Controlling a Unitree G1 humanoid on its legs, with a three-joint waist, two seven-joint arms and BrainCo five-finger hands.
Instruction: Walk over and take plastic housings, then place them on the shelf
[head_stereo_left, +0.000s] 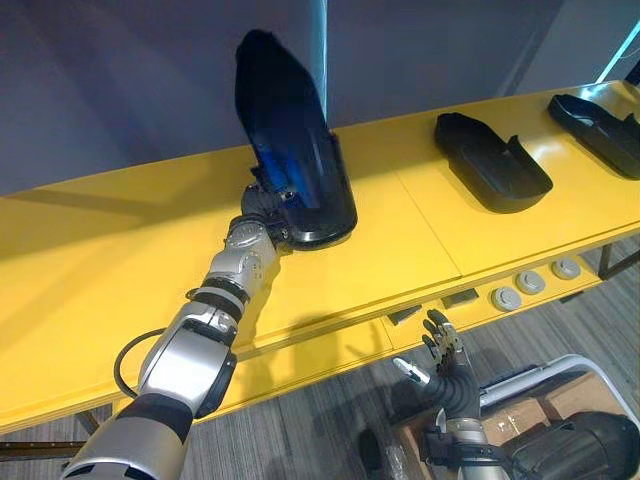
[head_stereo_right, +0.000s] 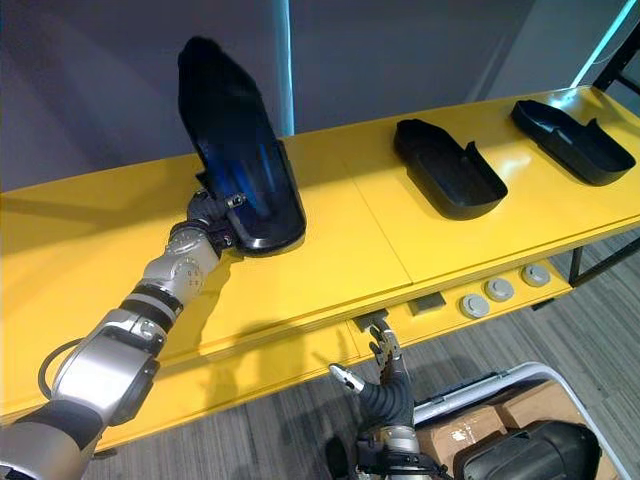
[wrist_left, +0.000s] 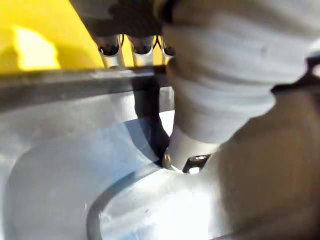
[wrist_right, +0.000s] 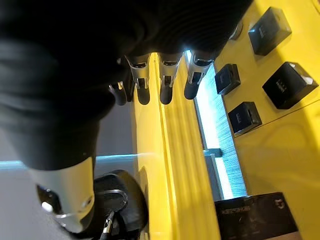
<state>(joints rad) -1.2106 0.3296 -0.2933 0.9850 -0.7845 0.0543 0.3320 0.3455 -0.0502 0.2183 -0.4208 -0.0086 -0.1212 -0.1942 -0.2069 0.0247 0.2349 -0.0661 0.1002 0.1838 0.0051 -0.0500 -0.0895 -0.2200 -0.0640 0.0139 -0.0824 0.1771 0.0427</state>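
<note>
At upper centre of the left eye view, a black housing (head_stereo_left: 290, 120) stands tilted up, its lower end on the yellow counter (head_stereo_left: 90, 250). Left hand (head_stereo_left: 265, 205) grips that lower end. Its fingers (wrist_left: 120, 50) pass behind the rim with the thumb (wrist_left: 200, 145) inside, apparently pinching it, though the close view is blurred. A second housing (head_stereo_left: 492, 162) and a third housing (head_stereo_left: 600, 125) lie flat at upper right, well apart. Right hand (head_stereo_left: 447, 362) hangs at lower right, below the counter's edge, fingers straight and spread, holding nothing.

The plastic housings (head_stereo_left: 290, 140) are black, the shelf (head_stereo_left: 90, 250) plain yellow.
</note>
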